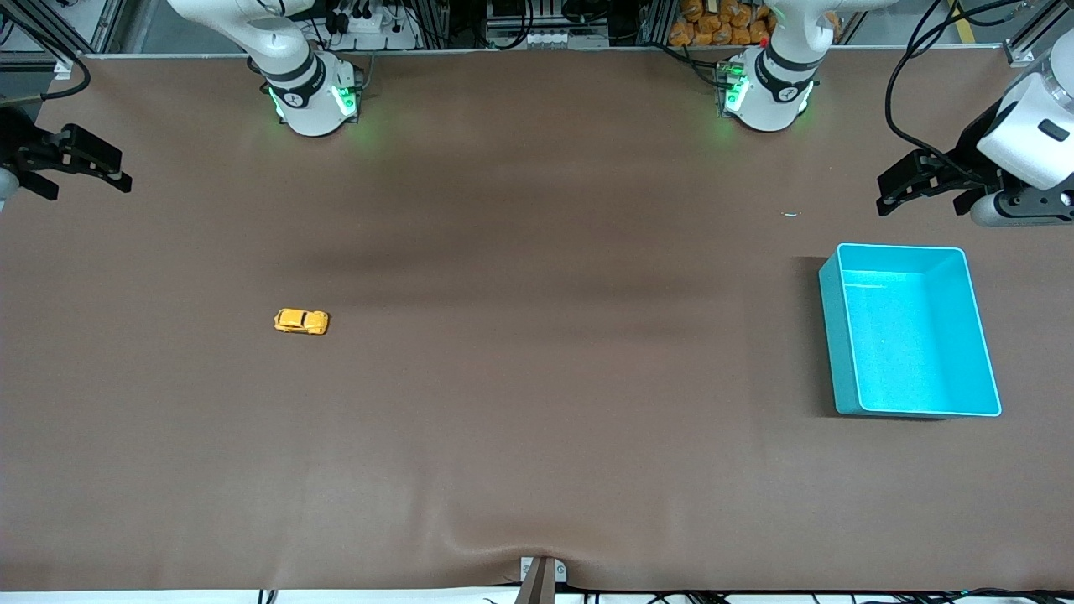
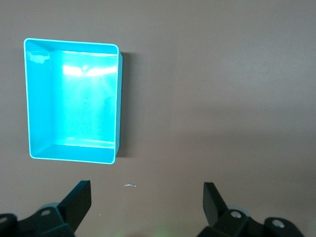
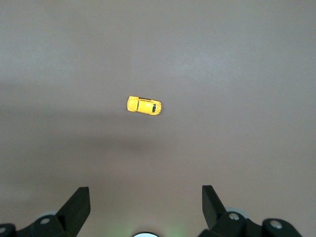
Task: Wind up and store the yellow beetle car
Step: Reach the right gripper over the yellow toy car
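Observation:
The yellow beetle car [image 1: 301, 321] stands on its wheels on the brown table, toward the right arm's end; the right wrist view shows it from above [image 3: 144, 105]. My right gripper [image 1: 91, 190] hangs open and empty over that end of the table, well away from the car, and in its wrist view [image 3: 146, 197] only bare table lies between the fingers. My left gripper [image 1: 921, 203] hangs open and empty over the left arm's end, with bare table between its fingers [image 2: 147, 197].
A turquoise bin [image 1: 831, 335] sits empty toward the left arm's end, and the left wrist view takes in its floor [image 2: 74, 113]. A tiny pale scrap [image 1: 791, 214] lies on the table between the bin and the left arm's base.

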You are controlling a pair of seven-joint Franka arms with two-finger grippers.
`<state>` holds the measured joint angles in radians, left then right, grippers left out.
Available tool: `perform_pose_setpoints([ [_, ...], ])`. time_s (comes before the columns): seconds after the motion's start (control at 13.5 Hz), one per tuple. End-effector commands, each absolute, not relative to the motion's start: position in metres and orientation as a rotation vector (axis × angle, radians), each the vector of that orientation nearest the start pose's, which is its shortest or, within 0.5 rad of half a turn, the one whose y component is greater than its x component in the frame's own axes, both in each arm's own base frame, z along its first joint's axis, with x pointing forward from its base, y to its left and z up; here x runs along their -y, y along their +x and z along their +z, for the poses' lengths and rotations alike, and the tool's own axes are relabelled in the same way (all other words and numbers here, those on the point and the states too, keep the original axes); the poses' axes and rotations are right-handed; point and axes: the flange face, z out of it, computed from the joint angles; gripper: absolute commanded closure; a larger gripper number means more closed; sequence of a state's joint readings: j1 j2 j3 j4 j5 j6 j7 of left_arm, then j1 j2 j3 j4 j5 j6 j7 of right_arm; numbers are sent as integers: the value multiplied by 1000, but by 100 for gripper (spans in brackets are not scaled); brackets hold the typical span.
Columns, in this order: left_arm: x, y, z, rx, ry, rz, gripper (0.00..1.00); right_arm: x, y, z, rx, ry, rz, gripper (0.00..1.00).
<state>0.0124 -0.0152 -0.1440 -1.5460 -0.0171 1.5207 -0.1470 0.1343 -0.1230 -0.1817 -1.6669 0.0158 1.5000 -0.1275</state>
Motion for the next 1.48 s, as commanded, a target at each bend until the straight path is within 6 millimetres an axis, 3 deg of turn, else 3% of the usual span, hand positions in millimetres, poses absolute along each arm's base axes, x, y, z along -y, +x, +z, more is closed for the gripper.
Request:
perform_pose_setpoints([
  [0.0, 73, 533, 645, 7, -3167, 30, 0, 28, 504, 643, 119, -3091, 66, 0],
  [0.3, 73, 534, 644, 12, -3168, 33, 0, 28, 505, 639, 119, -3090, 68, 0],
  [0.45, 75, 533, 644, 12, -3167, 30, 0, 24, 511, 624, 127, -3090, 99, 0],
  [0.59, 75, 534, 643, 14, -3168, 33, 0, 12, 514, 584, 169, -3087, 151, 0],
  [1.11, 73, 535, 642, 24, -3168, 38, 0, 2, 528, 443, 950, -2936, 138, 0],
  [1.26, 73, 537, 639, 27, -3168, 43, 0, -11, 534, 404, 1183, -2850, 141, 0],
  [1.41, 74, 537, 636, 29, -3167, 55, 0, -17, 525, 367, 1380, -2756, 134, 0],
])
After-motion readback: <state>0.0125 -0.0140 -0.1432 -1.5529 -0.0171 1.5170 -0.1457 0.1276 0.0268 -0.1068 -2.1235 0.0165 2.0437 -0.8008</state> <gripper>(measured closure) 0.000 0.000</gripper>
